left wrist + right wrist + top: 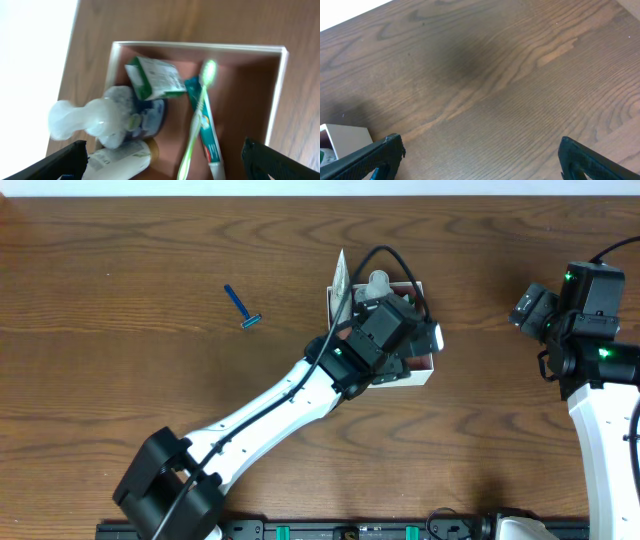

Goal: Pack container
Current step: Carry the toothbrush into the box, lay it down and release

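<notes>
The container (277,85) is a shallow box with white walls and a pink inside, seen at the table's middle in the overhead view (424,374). In it lie a green toothbrush (196,117), a toothpaste tube (209,135), a green-and-white packet (155,76), a white bottle (120,161), a dark jar (147,120) and a clear pump-top bottle (85,120). My left gripper (162,162) hovers open and empty just above the box; its arm hides most of the box from overhead (395,330). My right gripper (480,155) is open and empty over bare wood at the right (545,315).
A blue razor (242,307) lies on the wooden table left of the box. A corner of the box shows at the lower left of the right wrist view (347,137). The left arm (270,410) stretches from the front edge to the box.
</notes>
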